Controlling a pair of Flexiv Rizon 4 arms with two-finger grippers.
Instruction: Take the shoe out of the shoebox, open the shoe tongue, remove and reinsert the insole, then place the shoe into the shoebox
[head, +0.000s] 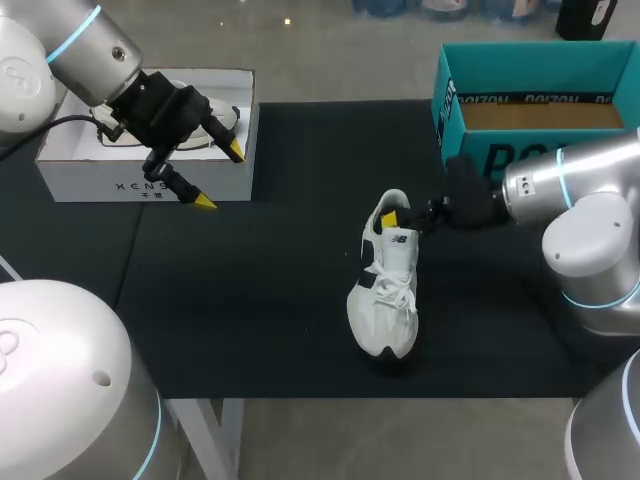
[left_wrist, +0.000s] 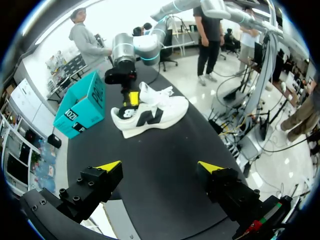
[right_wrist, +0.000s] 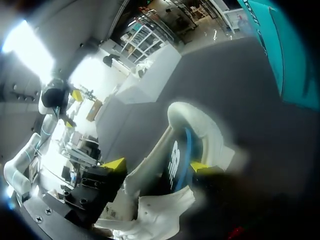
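A white sneaker (head: 385, 290) with black markings lies on the black mat (head: 250, 300), its toe toward the front edge. My right gripper (head: 400, 216) is at the shoe's heel opening. In the right wrist view its fingers stand apart, one yellow tip (right_wrist: 200, 166) inside the shoe (right_wrist: 192, 122) and the other outside its side wall. The white tongue (right_wrist: 150, 215) lies under that gripper (right_wrist: 157, 165). My left gripper (head: 220, 176) hangs open and empty over the front wall of a white shoebox (head: 90, 178). The left wrist view shows that gripper (left_wrist: 160, 165) well short of the sneaker (left_wrist: 150, 112).
An open teal box (head: 540, 75) stands at the back right, close behind my right arm; it shows again as the teal box (left_wrist: 82, 102) beyond the shoe. The white box sits at the mat's left edge. Bare mat lies between the two grippers.
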